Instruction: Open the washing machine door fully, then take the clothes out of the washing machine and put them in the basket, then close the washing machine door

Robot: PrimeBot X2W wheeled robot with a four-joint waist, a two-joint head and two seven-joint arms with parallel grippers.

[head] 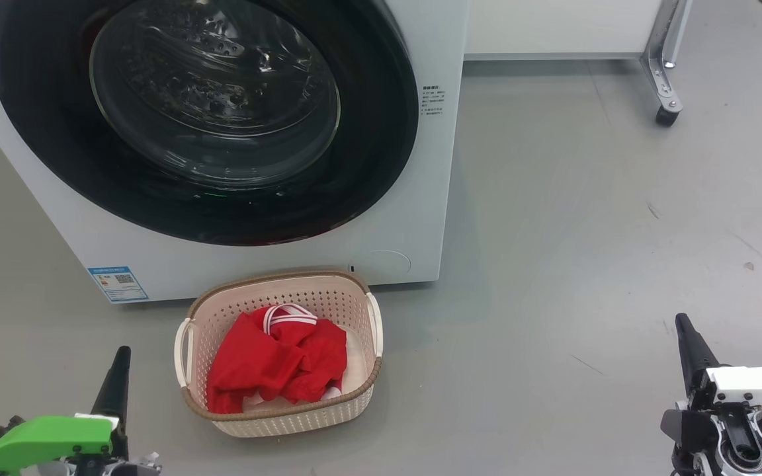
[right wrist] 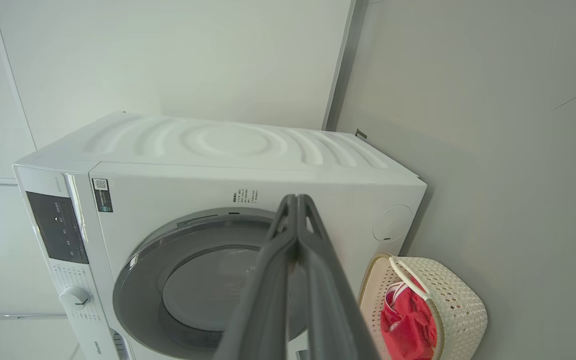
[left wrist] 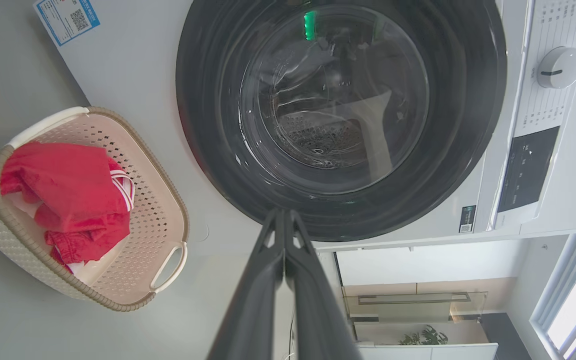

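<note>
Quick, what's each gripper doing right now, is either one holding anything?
Left gripper: closed, fingers together, holding nothing.
Right gripper: closed, fingers together, holding nothing.

Bright even light w/ glare on washing machine door, wrist views fisheye.

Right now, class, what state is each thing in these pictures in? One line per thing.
washing machine door: shut flush.
washing machine: closed, no red fabric seen inside.
basket: upright on the floor, before the machine.
clothes: bunched inside the basket.
left gripper: shut, holding nothing.
right gripper: shut, holding nothing.
</note>
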